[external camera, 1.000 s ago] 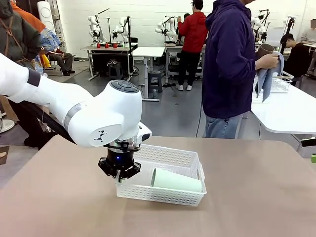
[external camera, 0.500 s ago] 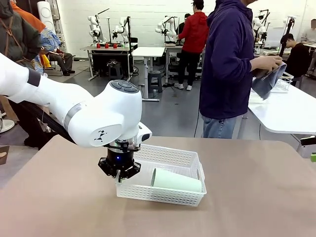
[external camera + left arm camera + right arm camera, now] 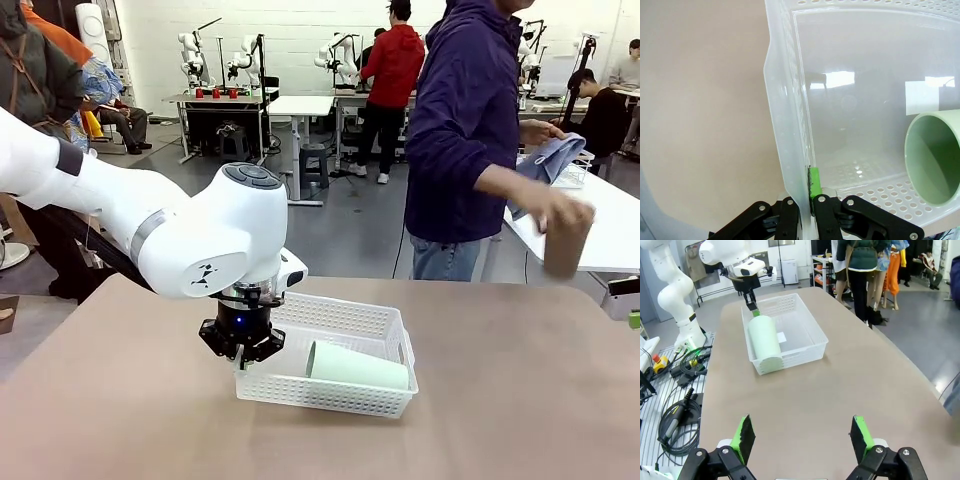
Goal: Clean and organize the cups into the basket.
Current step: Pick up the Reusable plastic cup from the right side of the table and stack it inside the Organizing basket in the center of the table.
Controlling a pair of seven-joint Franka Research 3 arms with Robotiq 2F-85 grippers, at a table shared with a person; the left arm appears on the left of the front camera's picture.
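Left claw (image 3: 808, 190) clamped on basket (image 3: 340, 392) left wall; mint cup (image 3: 357, 366) lying inside. Right claw (image 3: 802, 437) apart above surface (image 3: 850, 385).

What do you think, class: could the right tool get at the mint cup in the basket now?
Probably yes: the right tool is open, bare table lies between it and the basket, and the mint cup lies uncovered.

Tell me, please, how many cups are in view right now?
2. The pale mint green tapered cup lies on its side in the white perforated plastic basket; the matte tan-brown cup is in the person's hand at far right. Distant red items are unclear.
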